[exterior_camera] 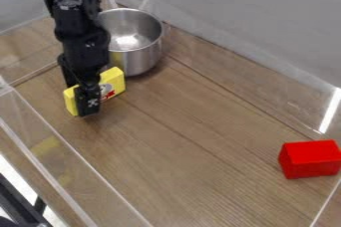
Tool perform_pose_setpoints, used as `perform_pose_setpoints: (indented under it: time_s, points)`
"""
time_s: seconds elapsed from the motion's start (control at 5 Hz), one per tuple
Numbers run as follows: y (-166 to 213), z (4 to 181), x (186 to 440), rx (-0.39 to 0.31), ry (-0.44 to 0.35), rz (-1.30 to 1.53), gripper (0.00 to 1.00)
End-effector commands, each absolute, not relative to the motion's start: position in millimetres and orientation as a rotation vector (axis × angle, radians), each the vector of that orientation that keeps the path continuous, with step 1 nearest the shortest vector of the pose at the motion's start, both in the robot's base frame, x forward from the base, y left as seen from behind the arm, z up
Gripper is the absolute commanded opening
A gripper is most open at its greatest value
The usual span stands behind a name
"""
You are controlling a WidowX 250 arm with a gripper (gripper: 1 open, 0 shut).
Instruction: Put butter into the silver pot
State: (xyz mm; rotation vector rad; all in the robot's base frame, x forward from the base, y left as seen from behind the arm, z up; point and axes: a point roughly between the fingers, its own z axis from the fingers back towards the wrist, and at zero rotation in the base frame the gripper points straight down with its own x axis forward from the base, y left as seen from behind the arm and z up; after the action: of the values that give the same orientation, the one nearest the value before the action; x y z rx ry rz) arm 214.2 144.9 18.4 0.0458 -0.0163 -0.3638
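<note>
Yellow butter, red block

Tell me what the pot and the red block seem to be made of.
The pot looks like metal, probably steel, with a fairly shiny finish: silver-grey with bright highlights. The red block could be plastic, foam or painted wood; its flat, even color leaves that open.
</note>
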Motion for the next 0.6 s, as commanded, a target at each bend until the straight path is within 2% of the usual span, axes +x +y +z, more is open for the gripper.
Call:
perform_pose_setpoints:
  time_s: [0.0,0.4]
  points:
    - [150,24.8,226,0.075,-0.043,-0.315,0.0]
    - [135,21.5,234,0.079,-0.041,-0.271,0.0]
